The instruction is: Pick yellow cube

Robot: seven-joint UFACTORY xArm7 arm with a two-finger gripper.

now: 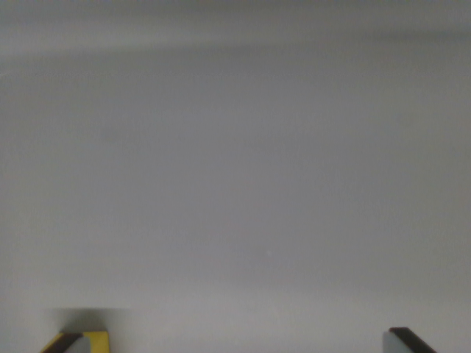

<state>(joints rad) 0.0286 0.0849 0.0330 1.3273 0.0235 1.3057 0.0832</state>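
Only the wrist view is given. A small piece of the yellow cube (96,341) shows at the bottom edge on the wrist view's left, casting a soft shadow above it. It sits right against the inner side of one dark fingertip (65,343). The other fingertip (406,341) is far off at the bottom right. My gripper (235,346) is open wide, and the gap between cube and right fingertip holds nothing. Most of the cube is cut off by the frame edge.
A plain pale grey surface (235,184) fills nearly the whole view. A slightly darker band runs along the top edge.
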